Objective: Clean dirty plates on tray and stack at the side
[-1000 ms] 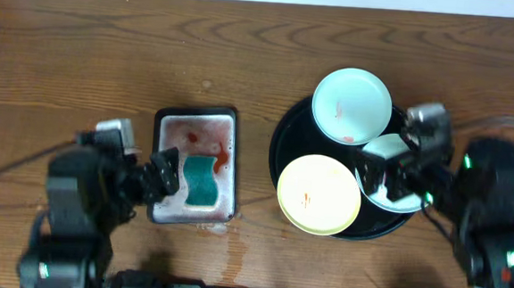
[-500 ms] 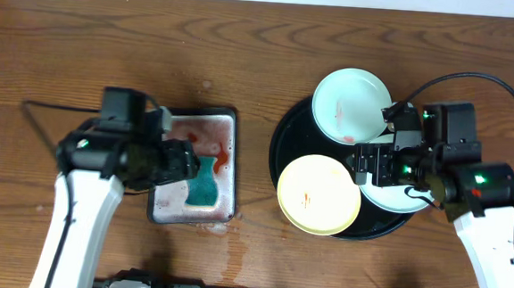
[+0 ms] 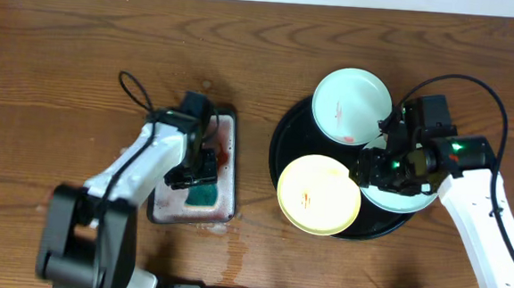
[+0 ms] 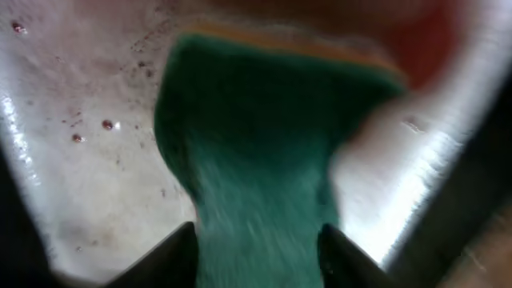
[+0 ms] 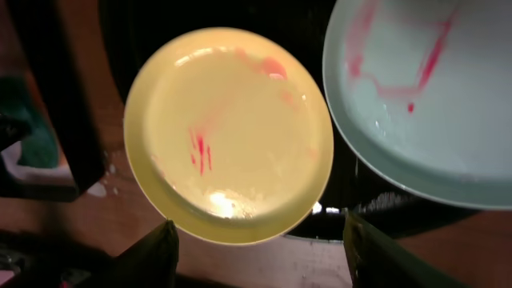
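**Sponge bracketed by the left gripper, smeared plates waiting on the tray**

The left gripper (image 4: 256, 254) is set directly over the teal wavy-edged sponge (image 4: 264, 136), which lies in the small rectangular grey metal tray (image 4: 80, 168), left of centre on the brown wood-grain table (image 3: 84, 53). The sponge's long axis runs near to far, and the fingers are placed either side of its far part. Whether they are pressed onto it cannot be told through the blur.

The right gripper (image 5: 260, 260) is held part open and empty above the large round glossy black tray (image 3: 284, 132), so the right arm is the nearer to the plates. All three plates are on that tray:

- The pale yellow round plate (image 3: 318, 194), streaked red, lies just left of the right gripper.
- One pale mint plate (image 3: 351, 105) lies at the far side.
- Another pale mint plate (image 3: 406, 200) is partly hidden beneath the right arm.

Nothing is stacked at the side yet. No brand, label or legible writing is seen.
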Controlling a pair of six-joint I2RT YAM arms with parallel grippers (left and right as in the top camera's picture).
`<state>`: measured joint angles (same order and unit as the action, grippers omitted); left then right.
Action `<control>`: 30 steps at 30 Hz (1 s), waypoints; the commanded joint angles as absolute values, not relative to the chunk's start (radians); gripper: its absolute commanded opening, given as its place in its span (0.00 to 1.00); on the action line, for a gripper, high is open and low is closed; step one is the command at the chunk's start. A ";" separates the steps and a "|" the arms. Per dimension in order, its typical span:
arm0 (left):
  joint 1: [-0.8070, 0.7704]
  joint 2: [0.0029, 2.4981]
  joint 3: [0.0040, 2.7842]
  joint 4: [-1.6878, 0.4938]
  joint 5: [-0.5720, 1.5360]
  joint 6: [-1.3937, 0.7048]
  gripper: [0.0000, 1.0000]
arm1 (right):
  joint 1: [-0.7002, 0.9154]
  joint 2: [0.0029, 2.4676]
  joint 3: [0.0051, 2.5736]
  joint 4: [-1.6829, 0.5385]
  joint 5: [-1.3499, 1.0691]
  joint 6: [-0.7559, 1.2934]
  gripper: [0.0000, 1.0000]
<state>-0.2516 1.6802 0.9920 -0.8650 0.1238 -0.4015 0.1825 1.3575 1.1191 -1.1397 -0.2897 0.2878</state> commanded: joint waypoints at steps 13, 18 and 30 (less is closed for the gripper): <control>-0.252 1.692 1.005 -0.855 0.101 -0.442 0.08 | 0.174 1.393 0.958 -1.064 -0.296 0.299 0.58; -0.252 1.536 1.007 -0.905 0.104 -0.420 0.07 | 0.176 1.393 0.825 -0.930 -0.347 0.299 0.41; -0.255 1.327 1.007 -0.947 0.176 -0.382 0.07 | 0.180 1.393 0.680 -0.725 -0.293 0.405 0.39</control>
